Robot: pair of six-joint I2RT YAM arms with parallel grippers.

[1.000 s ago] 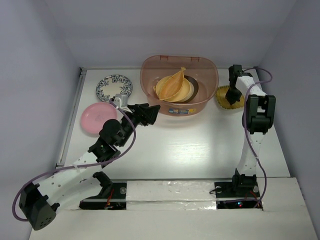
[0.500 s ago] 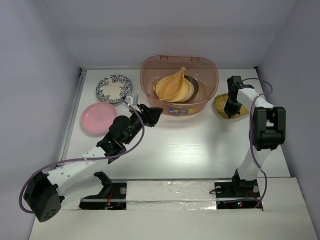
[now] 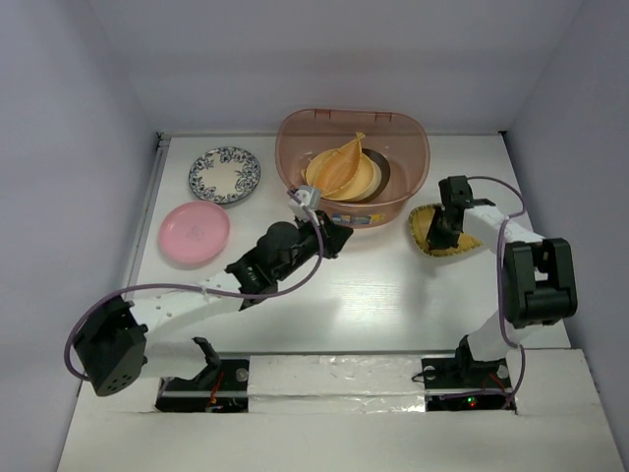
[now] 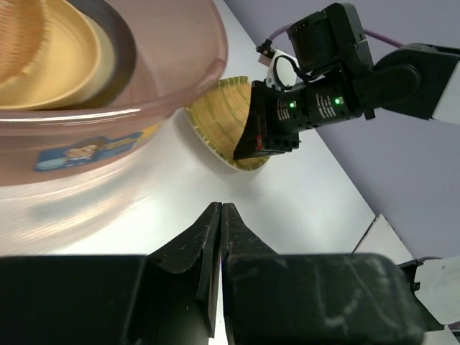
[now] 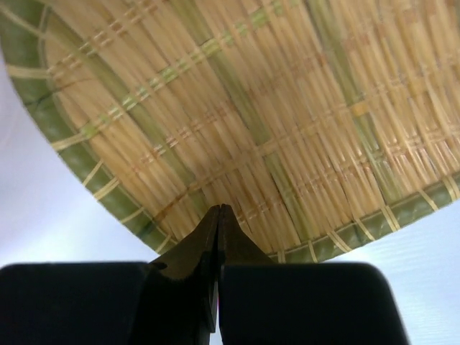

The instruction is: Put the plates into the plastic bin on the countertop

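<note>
Left claw (image 3: 332, 239) has swung from near the pink plate (image 3: 195, 232) to just in front of the bin (image 3: 291, 167); its fingers are pressed together on nothing; right claw (image 3: 440, 232) has come nearer, and the fan plate (image 3: 421, 226) with it, now on the worktop (image 3: 373, 285) right of the bin; that claw is pressed together too, tips at the woven face; floral plate (image 3: 225, 174) and pink plate lie left of the bin.
</note>
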